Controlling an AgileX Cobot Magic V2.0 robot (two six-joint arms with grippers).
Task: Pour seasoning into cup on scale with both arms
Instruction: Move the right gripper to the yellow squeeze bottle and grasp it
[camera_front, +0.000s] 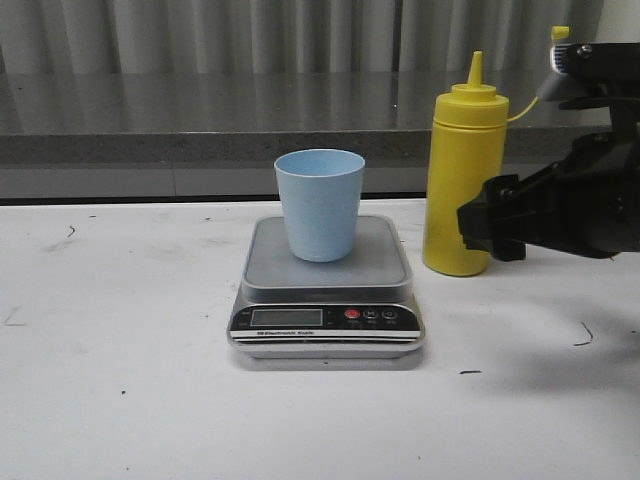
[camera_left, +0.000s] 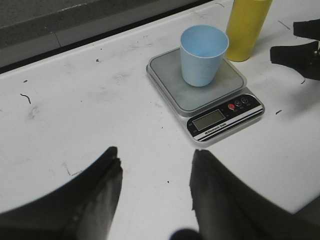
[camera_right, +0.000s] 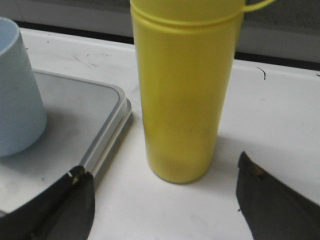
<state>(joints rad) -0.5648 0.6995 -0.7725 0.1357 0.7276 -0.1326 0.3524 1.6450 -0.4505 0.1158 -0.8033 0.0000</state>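
Seasoning (camera_right: 182, 95) upright in front of open right end effector (camera_right: 165, 200) fingers, untouched.

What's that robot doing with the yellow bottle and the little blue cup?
It is getting ready to pour seasoning. The blue cup stands upright on the scale, and it looks empty. The yellow bottle stands on the table beside the scale, cap off. The right gripper is open, with its fingers still short of the bottle. The left gripper is open too, further back, holding nothing.
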